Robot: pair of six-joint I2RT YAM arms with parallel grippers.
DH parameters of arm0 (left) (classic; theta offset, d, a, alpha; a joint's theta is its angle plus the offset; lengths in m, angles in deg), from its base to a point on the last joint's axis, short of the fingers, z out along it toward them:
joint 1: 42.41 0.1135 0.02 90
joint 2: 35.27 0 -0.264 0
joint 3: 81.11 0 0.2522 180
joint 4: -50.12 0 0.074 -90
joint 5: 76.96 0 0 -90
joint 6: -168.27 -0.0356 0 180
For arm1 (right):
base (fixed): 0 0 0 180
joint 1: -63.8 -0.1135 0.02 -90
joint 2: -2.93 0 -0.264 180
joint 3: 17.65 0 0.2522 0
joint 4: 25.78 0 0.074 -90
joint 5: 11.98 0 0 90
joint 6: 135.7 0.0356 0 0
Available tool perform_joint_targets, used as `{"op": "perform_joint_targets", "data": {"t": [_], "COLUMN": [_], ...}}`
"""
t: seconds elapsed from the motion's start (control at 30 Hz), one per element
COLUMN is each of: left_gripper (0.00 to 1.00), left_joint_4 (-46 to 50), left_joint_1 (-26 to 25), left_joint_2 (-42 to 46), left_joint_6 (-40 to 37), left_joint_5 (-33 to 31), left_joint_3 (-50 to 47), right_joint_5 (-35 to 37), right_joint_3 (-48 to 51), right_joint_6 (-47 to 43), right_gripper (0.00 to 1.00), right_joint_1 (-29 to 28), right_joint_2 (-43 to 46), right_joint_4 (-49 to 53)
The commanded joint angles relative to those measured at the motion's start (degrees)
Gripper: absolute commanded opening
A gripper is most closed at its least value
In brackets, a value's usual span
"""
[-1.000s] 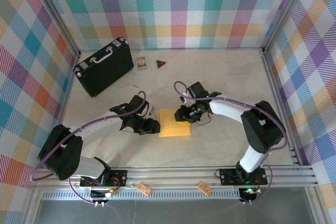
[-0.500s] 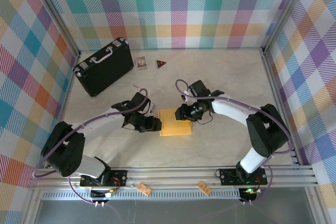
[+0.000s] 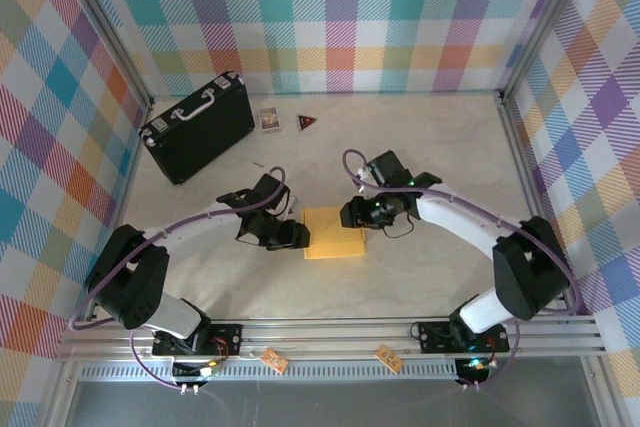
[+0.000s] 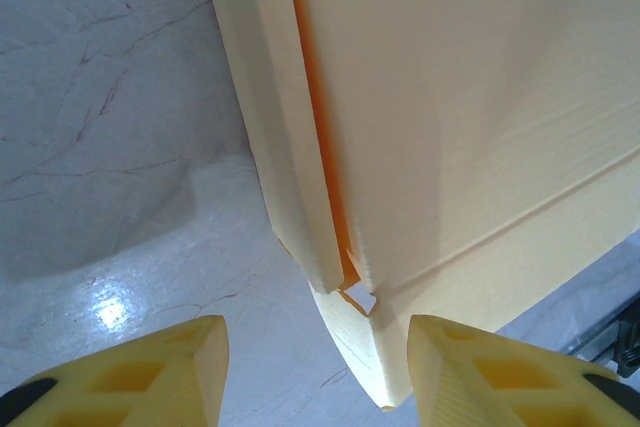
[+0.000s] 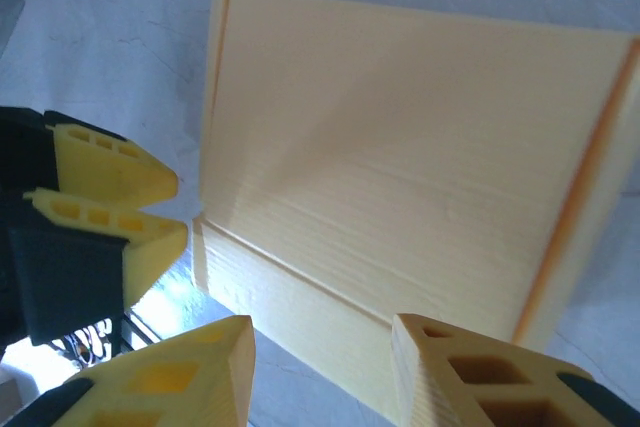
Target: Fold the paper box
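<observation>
The paper box [image 3: 334, 233] lies flat on the table with its lid down but its front flap still sticking out, a mustard-yellow rectangle between the two arms. My left gripper [image 3: 299, 235] sits at its left edge, open; in the left wrist view my left gripper [image 4: 318, 347] frames the corner of the box [image 4: 450, 127], where a tucked side flap and a small gap show. My right gripper [image 3: 351, 215] hovers at the box's far right corner, open. In the right wrist view my right gripper [image 5: 322, 347] spans the edge of the box [image 5: 400, 147] without touching it, and the left gripper [image 5: 182, 209] stands beyond.
A black hard case [image 3: 197, 125] with a pale handle lies at the back left. A small card [image 3: 268, 120] and a dark red triangle [image 3: 307, 122] rest near the back wall. Checked walls enclose the table, and a metal rail [image 3: 330, 332] runs along the front.
The right gripper's jaws have spread wider and its arm has swung out to the right. The left gripper has edged slightly along the box's left side. The box has stayed in place.
</observation>
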Motion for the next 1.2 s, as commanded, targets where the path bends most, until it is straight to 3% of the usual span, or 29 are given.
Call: {"op": "perform_joint_targets", "data": {"t": [0.0, 0.3, 0.73, 0.97, 1.17], "left_gripper": [0.49, 0.49, 0.51, 0.56, 0.54], "left_joint_4": [0.96, 1.33, 3.98, 4.34, 0.88], "left_joint_1": [-0.11, -0.75, -0.52, 0.14, -3.09], "left_joint_2": [-1.30, -1.78, -2.33, 6.78, 21.00], "left_joint_6": [-1.38, -1.83, -2.54, -0.09, 6.32], "left_joint_5": [-0.64, -2.48, -6.77, -9.33, -5.46], "left_joint_3": [1.33, 0.72, 3.27, 0.96, -8.10], "right_joint_5": [2.79, 1.51, 2.64, 8.40, 12.34], "right_joint_3": [4.35, 10.03, 10.02, 4.62, -4.33], "right_joint_6": [-1.38, -1.41, -1.16, -4.22, -10.15], "right_gripper": [0.42, 0.42, 0.41, 0.44, 0.56], "right_joint_1": [-0.16, -0.15, -0.17, -0.06, 0.87], "right_joint_2": [3.18, 2.95, -0.77, 3.21, 0.14], "right_joint_4": [2.18, -0.48, -3.26, 3.05, 2.80]}}
